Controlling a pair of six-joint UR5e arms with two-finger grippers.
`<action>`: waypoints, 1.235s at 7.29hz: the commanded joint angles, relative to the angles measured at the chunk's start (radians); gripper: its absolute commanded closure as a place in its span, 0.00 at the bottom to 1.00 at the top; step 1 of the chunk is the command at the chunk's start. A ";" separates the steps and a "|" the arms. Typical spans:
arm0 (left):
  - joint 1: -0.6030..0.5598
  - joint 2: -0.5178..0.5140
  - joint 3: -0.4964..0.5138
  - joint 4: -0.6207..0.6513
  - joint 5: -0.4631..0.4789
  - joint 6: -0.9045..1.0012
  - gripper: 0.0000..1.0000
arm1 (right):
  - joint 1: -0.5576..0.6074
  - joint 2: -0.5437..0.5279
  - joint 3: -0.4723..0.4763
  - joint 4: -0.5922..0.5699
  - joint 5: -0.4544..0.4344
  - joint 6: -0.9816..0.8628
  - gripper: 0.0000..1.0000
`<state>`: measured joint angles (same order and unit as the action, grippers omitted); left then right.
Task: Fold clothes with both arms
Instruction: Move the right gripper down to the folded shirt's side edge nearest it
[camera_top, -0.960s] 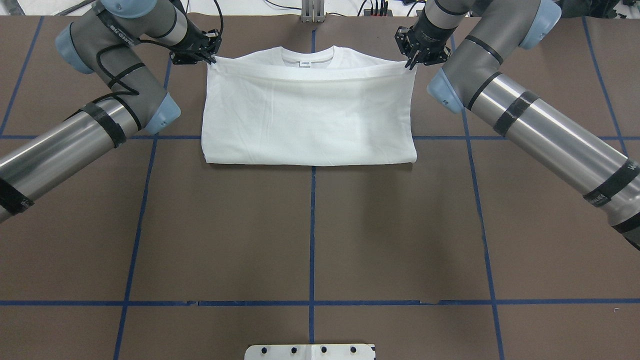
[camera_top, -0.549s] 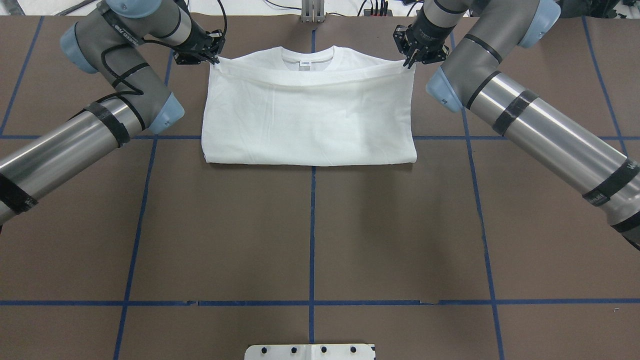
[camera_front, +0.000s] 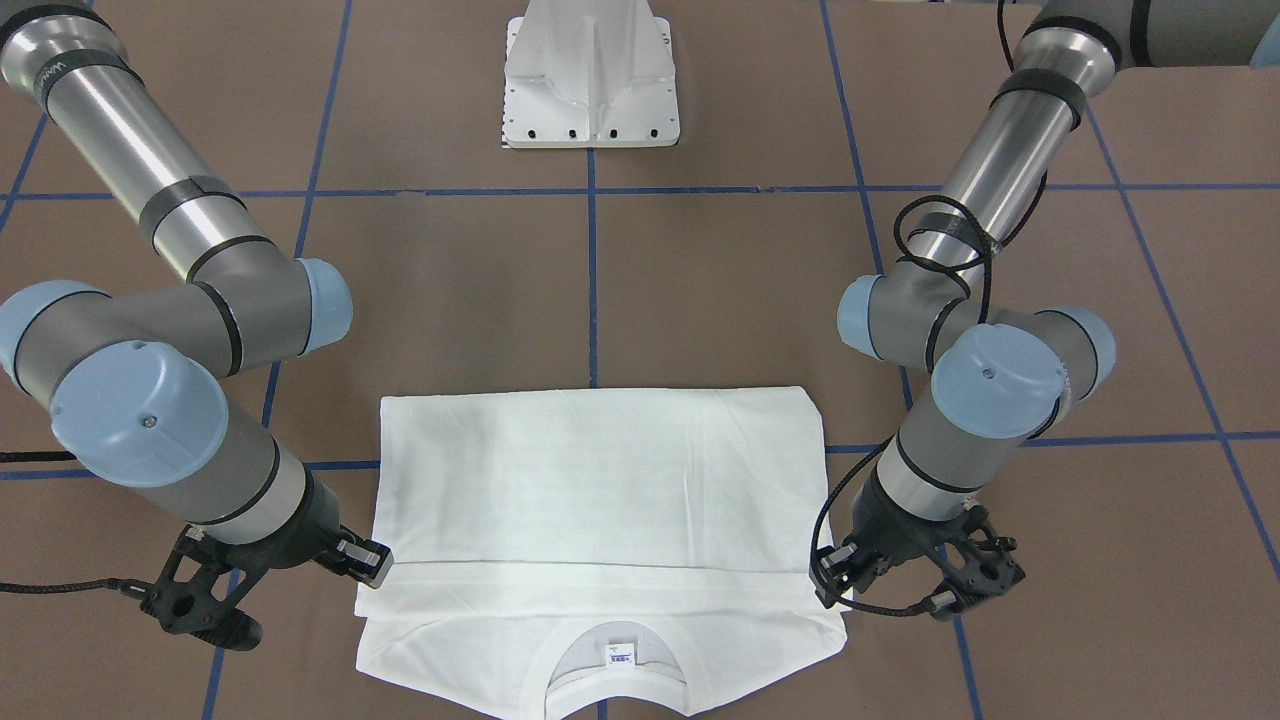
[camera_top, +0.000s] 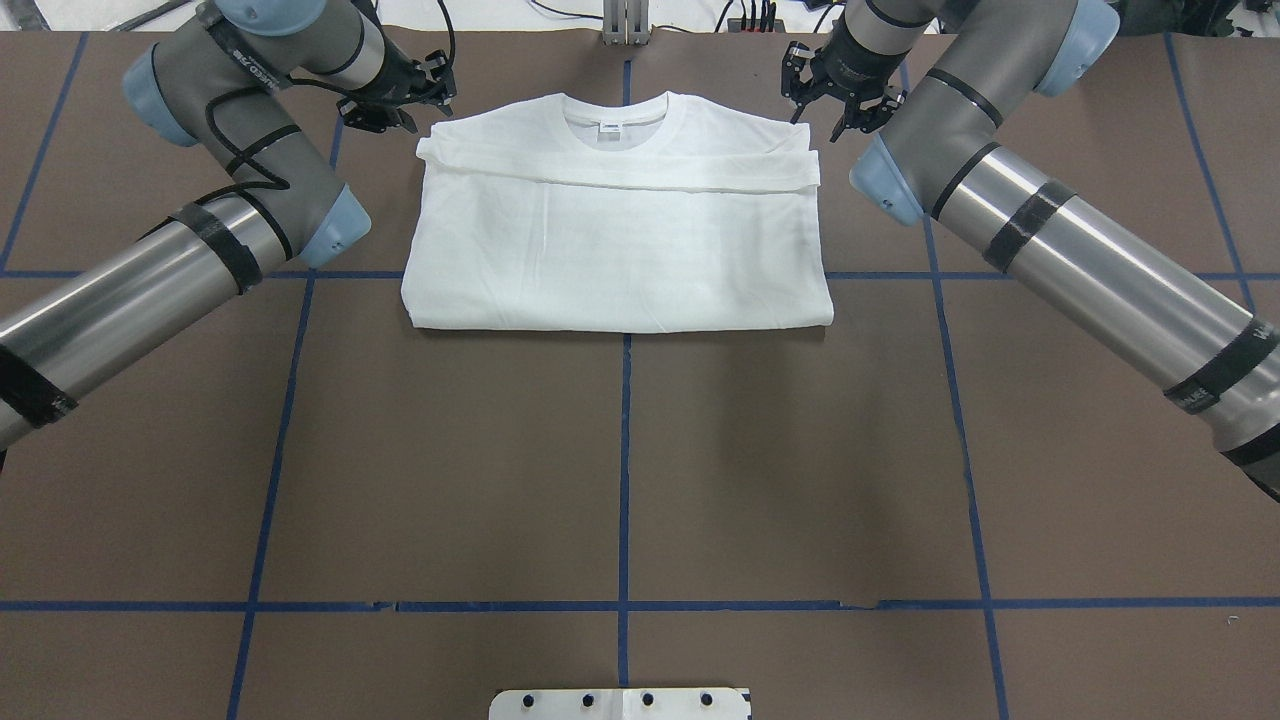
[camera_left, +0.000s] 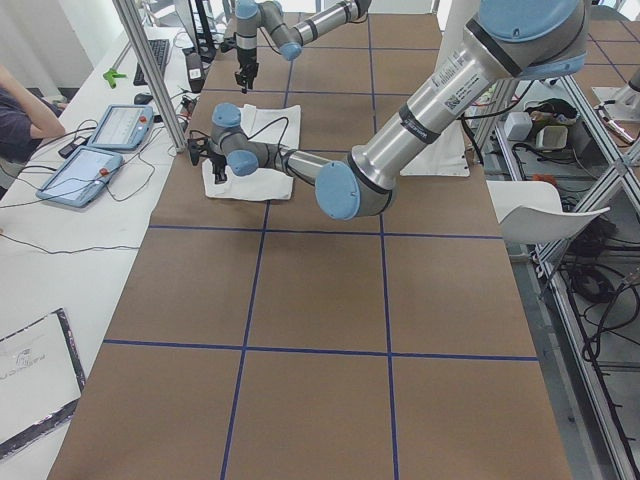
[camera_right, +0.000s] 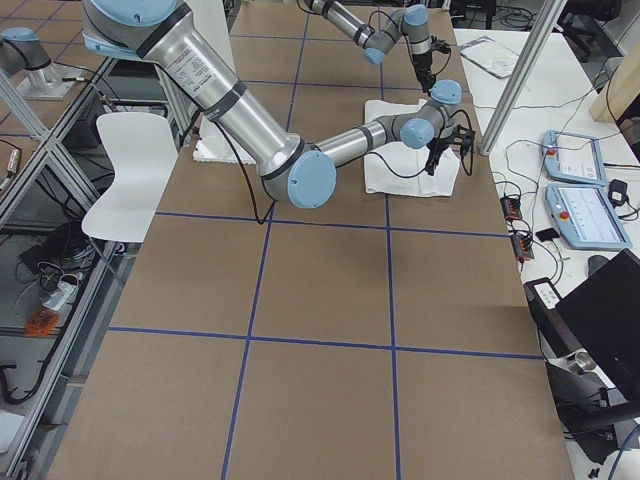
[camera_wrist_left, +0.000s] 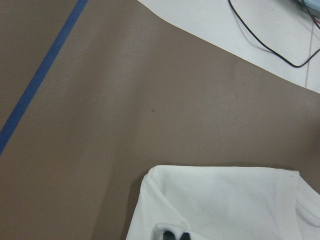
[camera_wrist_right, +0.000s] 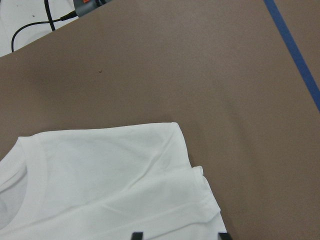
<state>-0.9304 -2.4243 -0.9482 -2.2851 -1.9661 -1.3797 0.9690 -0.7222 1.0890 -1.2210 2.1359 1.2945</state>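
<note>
The brown table (camera_top: 620, 450) is marked into squares by blue tape (camera_top: 625, 480). The left arm (camera_top: 120, 300) and right arm (camera_top: 1100, 280) both stretch across it to its far side, one on each side of the shirt (camera_top: 615, 240).

The shirt lies flat on the far half of the table, centred on the middle tape line and lying across a crosswise one. It is folded into a rectangle. Its lower part is doubled up over the body, so the fold faces the robot and the hem runs straight across the chest, just short of the collar (camera_top: 615, 112). The collar points away from the robot. No print shows on the upper side.

The white base (camera_front: 590, 80) stands at the robot's edge of the table, well apart from the shirt.

The right gripper (camera_wrist_right: 180, 236) hangs over the shirt's right shoulder corner. Its fingertips (camera_wrist_right: 136, 235) are spread wide with no cloth held between them. The left gripper (camera_wrist_left: 176, 235) is at the opposite corner. In its wrist view the fingertips (camera_wrist_left: 169, 234) sit close together at the bottom edge, against the white cloth. Whether they pinch it I cannot tell.

A small label (camera_top: 607, 127) with blue print sits inside the collar.
</note>
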 joint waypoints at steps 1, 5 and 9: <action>-0.001 0.001 -0.007 0.001 0.004 0.002 0.01 | -0.001 -0.011 0.017 0.000 -0.001 -0.004 0.00; -0.004 0.010 -0.038 0.009 0.001 -0.001 0.01 | -0.123 -0.295 0.360 -0.012 -0.008 0.037 0.00; -0.004 0.013 -0.043 0.007 0.001 -0.002 0.01 | -0.260 -0.398 0.437 -0.014 -0.076 0.075 0.08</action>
<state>-0.9342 -2.4120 -0.9898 -2.2778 -1.9651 -1.3820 0.7483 -1.1175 1.5348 -1.2335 2.0902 1.3659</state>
